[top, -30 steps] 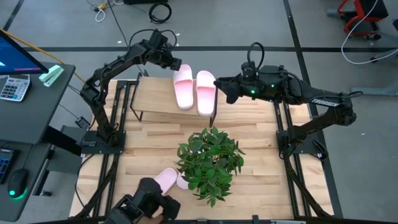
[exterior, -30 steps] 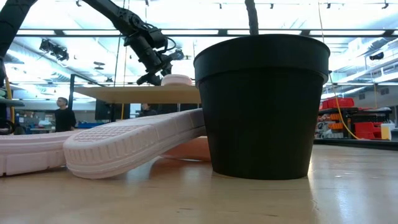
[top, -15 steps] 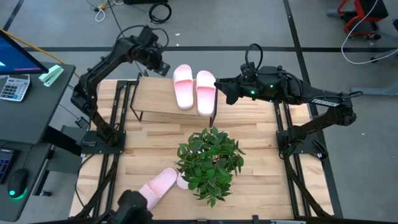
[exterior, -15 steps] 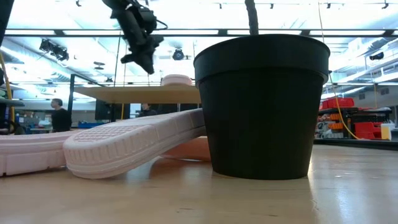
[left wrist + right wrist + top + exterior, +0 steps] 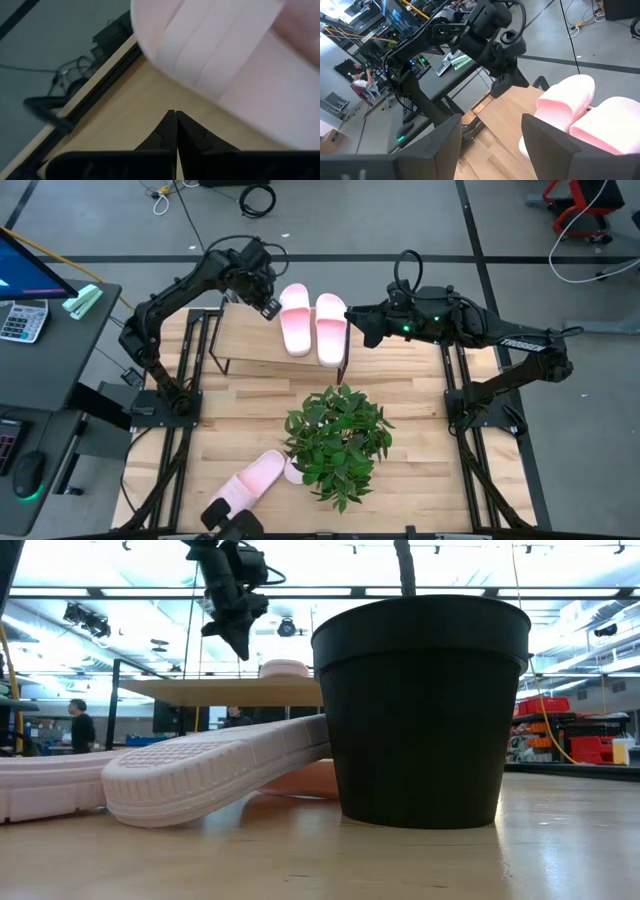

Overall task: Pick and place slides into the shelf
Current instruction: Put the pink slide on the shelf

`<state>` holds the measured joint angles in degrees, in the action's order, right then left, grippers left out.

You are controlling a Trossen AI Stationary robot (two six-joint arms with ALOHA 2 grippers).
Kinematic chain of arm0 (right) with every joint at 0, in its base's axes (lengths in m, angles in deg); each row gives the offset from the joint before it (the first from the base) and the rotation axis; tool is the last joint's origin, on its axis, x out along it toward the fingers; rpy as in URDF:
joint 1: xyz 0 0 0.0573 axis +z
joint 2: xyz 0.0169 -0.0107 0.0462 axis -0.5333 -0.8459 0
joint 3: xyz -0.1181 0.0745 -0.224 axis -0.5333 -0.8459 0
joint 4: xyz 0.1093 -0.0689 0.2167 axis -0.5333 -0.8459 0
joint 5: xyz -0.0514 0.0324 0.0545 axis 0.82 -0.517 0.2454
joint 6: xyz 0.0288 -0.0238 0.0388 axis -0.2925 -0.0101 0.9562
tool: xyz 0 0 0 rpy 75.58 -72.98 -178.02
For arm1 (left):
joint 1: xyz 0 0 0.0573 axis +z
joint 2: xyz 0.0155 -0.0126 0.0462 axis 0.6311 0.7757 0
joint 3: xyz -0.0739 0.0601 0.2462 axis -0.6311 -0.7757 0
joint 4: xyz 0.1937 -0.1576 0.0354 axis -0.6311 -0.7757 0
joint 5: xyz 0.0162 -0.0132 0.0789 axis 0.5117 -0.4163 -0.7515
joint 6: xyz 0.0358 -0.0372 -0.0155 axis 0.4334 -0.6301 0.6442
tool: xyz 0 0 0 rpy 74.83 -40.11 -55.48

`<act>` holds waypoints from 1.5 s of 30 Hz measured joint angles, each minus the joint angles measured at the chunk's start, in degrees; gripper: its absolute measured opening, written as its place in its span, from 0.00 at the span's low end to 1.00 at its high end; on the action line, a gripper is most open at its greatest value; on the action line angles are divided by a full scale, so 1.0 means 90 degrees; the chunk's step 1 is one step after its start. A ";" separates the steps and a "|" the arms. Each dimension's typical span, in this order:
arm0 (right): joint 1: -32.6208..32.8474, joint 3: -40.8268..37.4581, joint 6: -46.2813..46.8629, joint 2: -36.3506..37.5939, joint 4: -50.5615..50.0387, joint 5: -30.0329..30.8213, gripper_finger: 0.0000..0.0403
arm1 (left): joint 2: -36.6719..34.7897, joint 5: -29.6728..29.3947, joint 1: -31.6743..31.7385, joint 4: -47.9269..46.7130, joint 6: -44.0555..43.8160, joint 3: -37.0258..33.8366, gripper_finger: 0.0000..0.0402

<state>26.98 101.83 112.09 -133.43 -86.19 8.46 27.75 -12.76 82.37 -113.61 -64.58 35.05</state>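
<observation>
Foam slides by the plant look light and squashy; I'd pinch the wide strap. My left gripper is closed and empty over the shelf, where two slides sit; my right gripper waits open beside them.

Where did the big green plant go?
In the high view, the plant stands on the table's near middle, just in front of the shelf, with a pink slide lying against its left side.

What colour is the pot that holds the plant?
The pot is plain black; the low view shows it best.
</observation>
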 joint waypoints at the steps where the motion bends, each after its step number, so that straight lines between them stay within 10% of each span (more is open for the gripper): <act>1: 0.0002 0.0000 0.0009 0.0000 0.0002 0.0000 0.53 | 0.0025 -0.0092 -0.0016 -0.0104 0.0013 0.0000 0.01; 45: 0.0019 -0.0001 0.0149 0.0000 0.0003 0.0000 0.53 | 0.0532 0.0434 -0.0257 0.0937 -0.0212 -0.0005 0.00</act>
<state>27.15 101.82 113.43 -133.43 -86.16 8.46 32.55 -8.86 80.06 -105.17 -66.48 35.00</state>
